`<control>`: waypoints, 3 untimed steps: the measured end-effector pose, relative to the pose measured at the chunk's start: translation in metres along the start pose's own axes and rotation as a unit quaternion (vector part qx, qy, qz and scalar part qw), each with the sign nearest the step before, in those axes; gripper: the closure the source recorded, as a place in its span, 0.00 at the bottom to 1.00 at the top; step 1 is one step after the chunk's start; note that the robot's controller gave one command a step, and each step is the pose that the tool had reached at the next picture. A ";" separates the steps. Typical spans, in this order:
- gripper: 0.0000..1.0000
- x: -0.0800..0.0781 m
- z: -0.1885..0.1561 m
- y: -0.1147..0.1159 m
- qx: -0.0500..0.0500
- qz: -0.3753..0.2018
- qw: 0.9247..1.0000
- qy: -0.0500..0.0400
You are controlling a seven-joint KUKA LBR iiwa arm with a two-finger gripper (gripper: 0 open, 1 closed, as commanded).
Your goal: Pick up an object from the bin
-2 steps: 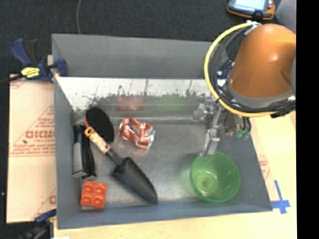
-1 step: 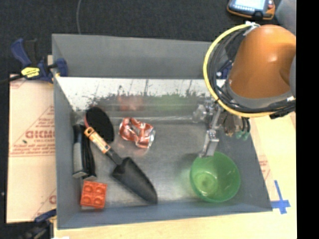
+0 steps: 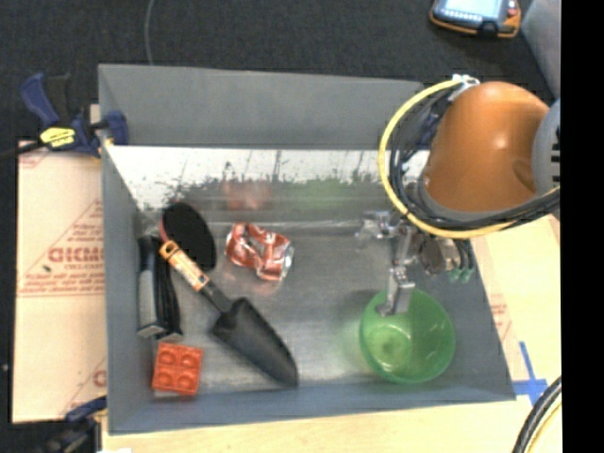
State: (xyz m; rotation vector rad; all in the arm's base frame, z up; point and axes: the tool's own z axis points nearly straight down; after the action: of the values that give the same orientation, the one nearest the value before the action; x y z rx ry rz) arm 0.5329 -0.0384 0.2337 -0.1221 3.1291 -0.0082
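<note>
In the lower right of the frame, the gripper [image 3: 400, 289] is hanging right at the upper rim of a green see-through bowl [image 3: 415, 347] that is sitting on the bin [image 3: 326, 295] floor, spread or closed I cannot tell, so grasping and lifting are apparently remaining.

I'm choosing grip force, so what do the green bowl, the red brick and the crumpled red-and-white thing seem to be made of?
Green bowl: likely translucent, glossy plastic; the bin floor shows through it. Red brick: probably hard moulded plastic, with round studs on top. Crumpled red-and-white thing: perhaps thin foil or film, sharply creased with shiny patches.
</note>
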 end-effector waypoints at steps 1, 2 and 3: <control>0.00 -0.002 0.016 -0.010 -0.001 -0.008 1.000 0.000; 0.00 -0.006 0.052 -0.010 -0.001 0.165 0.986 -0.002; 0.00 -0.005 0.054 -0.009 0.000 0.158 0.987 -0.003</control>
State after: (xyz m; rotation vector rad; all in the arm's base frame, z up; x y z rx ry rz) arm 0.5395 -0.0475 0.1797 0.3738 3.1015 -0.0047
